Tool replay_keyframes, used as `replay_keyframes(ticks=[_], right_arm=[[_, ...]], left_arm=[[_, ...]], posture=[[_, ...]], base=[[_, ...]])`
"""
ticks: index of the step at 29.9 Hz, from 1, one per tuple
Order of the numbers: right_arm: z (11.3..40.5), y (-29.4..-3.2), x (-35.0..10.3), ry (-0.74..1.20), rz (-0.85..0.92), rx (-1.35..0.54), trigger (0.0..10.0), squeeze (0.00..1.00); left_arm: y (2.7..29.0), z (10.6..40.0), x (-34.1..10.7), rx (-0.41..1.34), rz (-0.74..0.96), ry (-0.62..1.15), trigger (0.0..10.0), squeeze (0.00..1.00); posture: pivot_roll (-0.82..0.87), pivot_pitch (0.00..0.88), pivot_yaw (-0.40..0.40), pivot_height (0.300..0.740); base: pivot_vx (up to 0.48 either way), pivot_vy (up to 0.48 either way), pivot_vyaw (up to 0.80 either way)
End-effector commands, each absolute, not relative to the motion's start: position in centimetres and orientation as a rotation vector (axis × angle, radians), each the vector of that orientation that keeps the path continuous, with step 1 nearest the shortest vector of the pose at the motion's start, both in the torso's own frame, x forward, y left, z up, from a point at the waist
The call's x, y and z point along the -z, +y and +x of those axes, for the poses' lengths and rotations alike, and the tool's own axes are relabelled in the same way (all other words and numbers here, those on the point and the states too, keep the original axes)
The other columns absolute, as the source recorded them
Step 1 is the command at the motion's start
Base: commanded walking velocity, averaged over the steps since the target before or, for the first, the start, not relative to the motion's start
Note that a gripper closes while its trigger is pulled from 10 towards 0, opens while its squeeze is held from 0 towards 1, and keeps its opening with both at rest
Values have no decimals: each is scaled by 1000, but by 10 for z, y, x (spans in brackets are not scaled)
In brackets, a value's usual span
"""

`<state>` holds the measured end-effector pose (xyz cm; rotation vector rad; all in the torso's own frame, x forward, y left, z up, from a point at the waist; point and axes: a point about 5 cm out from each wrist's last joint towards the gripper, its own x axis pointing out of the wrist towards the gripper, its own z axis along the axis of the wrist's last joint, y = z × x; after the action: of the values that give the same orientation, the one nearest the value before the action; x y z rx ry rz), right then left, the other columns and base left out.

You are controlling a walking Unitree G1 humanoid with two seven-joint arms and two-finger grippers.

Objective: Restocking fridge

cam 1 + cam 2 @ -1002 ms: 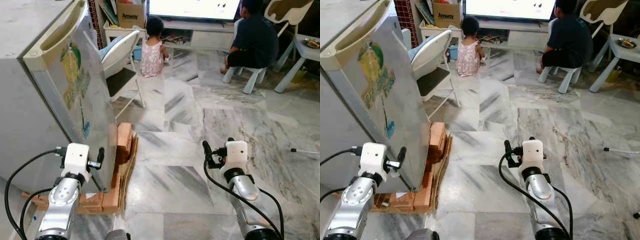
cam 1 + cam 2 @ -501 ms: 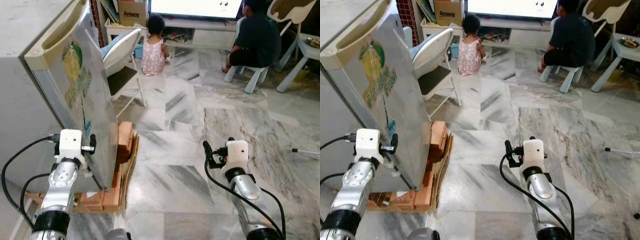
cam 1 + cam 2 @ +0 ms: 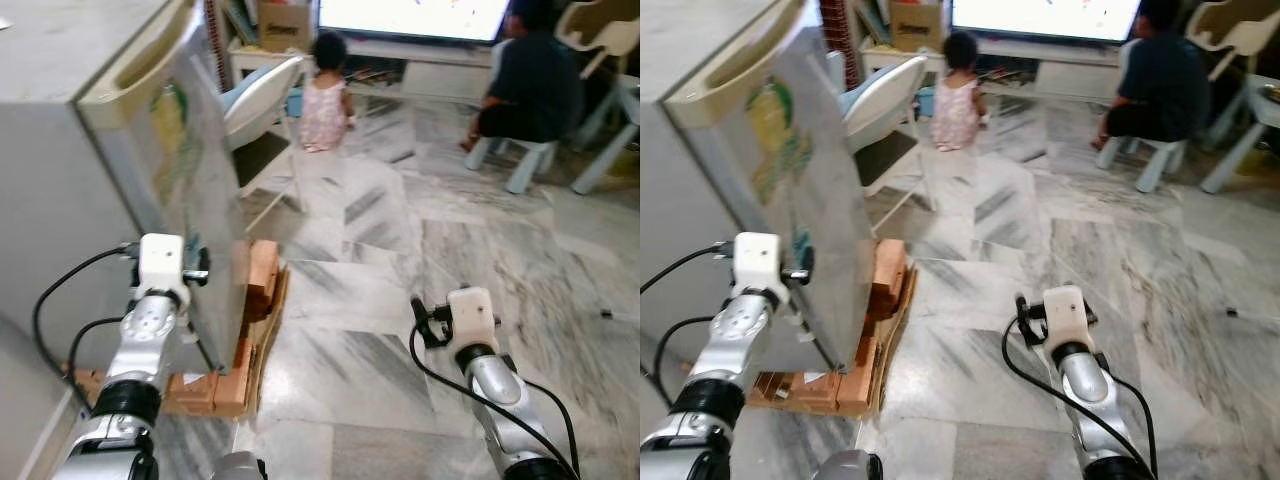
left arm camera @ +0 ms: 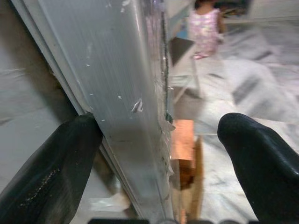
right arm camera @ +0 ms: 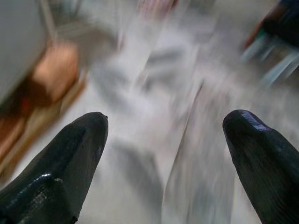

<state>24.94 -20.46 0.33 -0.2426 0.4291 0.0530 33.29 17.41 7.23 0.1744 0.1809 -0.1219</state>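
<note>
A small grey fridge stands at my left. Its door carries a green and yellow sticker. My left gripper is raised to the free edge of that door. In the left wrist view, the left gripper is open and straddles the door edge, with one finger at the seam by the fridge body and the other out in the room. My right gripper hangs open over the marble floor, holding nothing.
Bricks and cardboard prop up the fridge base. A white folding chair stands just beyond the door. A small child and a person on a stool sit before a TV. Marble floor lies open to my right.
My left gripper has risen and closed in on the door edge, now straddling it. The view has shifted a little. The right gripper has dropped a little and turned.
</note>
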Motion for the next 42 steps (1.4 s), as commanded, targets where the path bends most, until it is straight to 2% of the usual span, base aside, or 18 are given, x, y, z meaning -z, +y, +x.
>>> replay_keyframes(ticks=[1, 2, 3, 4, 6, 7, 9, 11, 14, 15, 17, 21, 22, 23, 27, 31, 34, 42], right_arm=[[252, -204, -2, 454, -237, -55, 10000, 0], [253, -202, -3, 456, -234, -76, 10000, 0], [253, -202, -3, 456, -234, -76, 10000, 0], [254, -200, -4, 454, -234, -93, 10000, 0], [254, -197, -3, 454, -240, -114, 10000, 0], [254, -196, -3, 455, -244, -119, 10000, 0], [254, -195, -2, 462, -246, -120, 10000, 0], [254, -195, 0, 471, -237, -122, 10000, 0], [255, -194, 0, 470, -234, -125, 10000, 0], [255, -193, -1, 464, -233, -130, 10000, 0], [256, -192, -3, 444, -230, -131, 10000, 0], [259, -190, -9, 389, -212, -113, 10000, 0], [259, -190, -9, 389, -212, -113, 10000, 0], [262, -189, -17, 337, -201, -99, 10000, 0], [266, -185, -32, 247, -152, -74, 10000, 0], [270, -184, -43, 190, -144, -67, 10000, 0], [273, -183, -45, 179, -124, -58, 10000, 0], [279, -174, -50, 160, -126, -79, 10000, 0]], left_arm=[[114, 356, -139, 382, 238, -100, 10000, 0], [77, 349, -150, 563, 181, -133, 10000, 0], [77, 349, -150, 563, 181, -133, 10000, 0], [56, 342, -158, 668, 113, -142, 10000, 0], [34, 330, -167, 794, 56, -162, 10000, 0], [27, 324, -170, 836, 47, -172, 10000, 0], [28, 324, -168, 831, 40, -159, 10000, 0], [64, 339, -150, 677, 83, -104, 10000, 0], [87, 343, -142, 605, 80, -69, 10000, 0], [105, 344, -138, 538, 102, -57, 10000, 0], [122, 343, -136, 488, 84, -43, 10000, 0], [156, 330, -124, 373, 127, -9, 10000, 0], [156, 330, -124, 373, 127, -9, 10000, 0], [172, 320, -116, 315, 151, 11, 10000, 0], [201, 297, -96, 208, 164, 68, 10000, 0], [213, 280, -89, 156, 208, 88, 10000, 0], [213, 276, -85, 114, 172, 99, 10000, 0], [191, 283, -80, 151, 168, 98, 10000, 0]], posture=[[-7, 0, -62, 740], [-11, 0, -60, 740], [-11, 0, -60, 740], [-15, 0, -56, 740], [-20, 0, -55, 740], [-23, 0, -53, 740], [-23, 0, -51, 740], [-19, 0, -51, 740], [-10, 0, -52, 740], [-6, 0, -52, 740], [-1, 0, -52, 740], [6, 0, -43, 740], [6, 0, -43, 740], [11, 0, -40, 740], [29, 0, -42, 740], [34, 0, -45, 740], [31, 0, -54, 740], [14, 0, -50, 740]], base=[[0, 0, 0], [0, 0, 0], [0, 0, 0], [0, 0, 0], [0, 0, 0], [0, 0, 0], [0, 0, 0], [0, 0, 0], [0, 0, 0], [0, 0, 0], [0, 0, 0], [0, 0, 0], [0, 0, 0], [0, 0, 0], [0, 0, 0], [0, 0, 0], [0, -94, 0], [0, -409, -688]])
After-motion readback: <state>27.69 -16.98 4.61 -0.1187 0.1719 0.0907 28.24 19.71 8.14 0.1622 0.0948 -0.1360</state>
